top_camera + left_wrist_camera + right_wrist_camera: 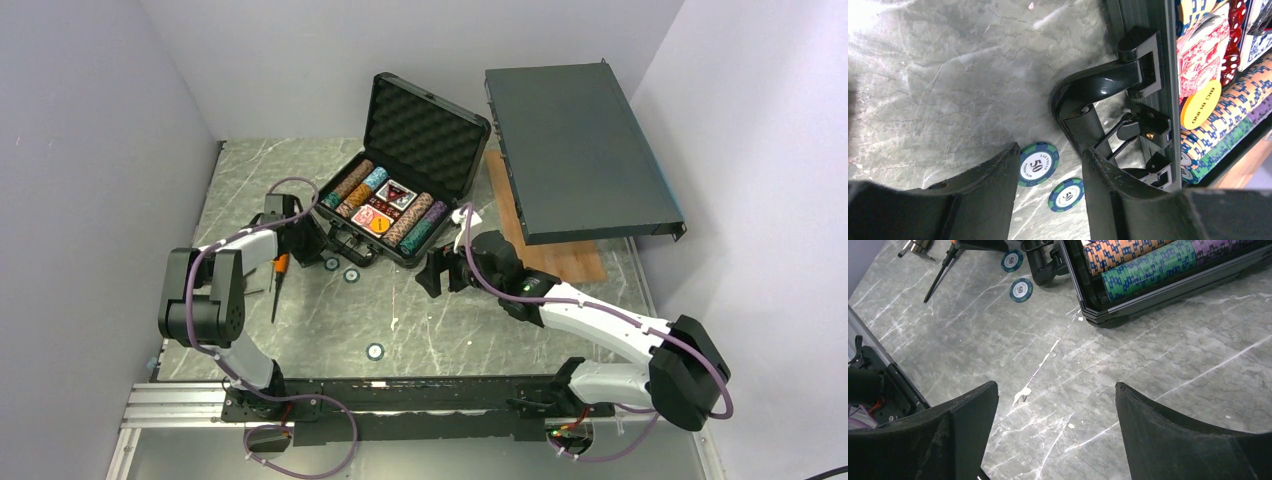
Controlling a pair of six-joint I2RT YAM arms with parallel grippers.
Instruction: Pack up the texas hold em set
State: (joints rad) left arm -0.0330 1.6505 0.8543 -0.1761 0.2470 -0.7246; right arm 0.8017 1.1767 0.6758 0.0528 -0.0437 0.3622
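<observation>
Chip (1038, 164) flat on counter (948, 75) beside case (425, 130) handle (1083, 100), between left hand's (1051, 159) parted jaws; contact unclear, probably none. Lower square, pinch rim, clear handle. Right hand (1056, 387) wide open, idle.

Glossy black plastic handle (1088, 92); smooth marble-look table (948, 75); matt foam (425, 135).

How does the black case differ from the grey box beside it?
The case is black, with its lid raised; the box is grey, a flat slab. The case is smaller and holds chips; the box is larger and shows nothing inside. Both are rectangular and sit at the far side of the table.
</observation>
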